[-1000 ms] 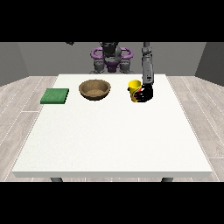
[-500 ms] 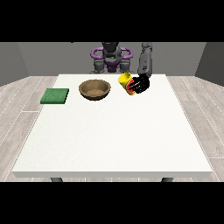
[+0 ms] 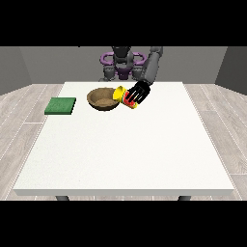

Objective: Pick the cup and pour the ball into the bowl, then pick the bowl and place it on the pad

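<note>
A green pad is seen lying flat near the left edge of the white counter. Further right, toward the counter's far side, a brown bowl is set upright, well apart from the pad. Just beside the bowl's right rim, a yellow cup with red on its side is held tilted, its mouth turned toward the bowl. The cup is clasped by the robot hand at the view's right, whose black fingers are curled round it. The ball cannot be made out.
</note>
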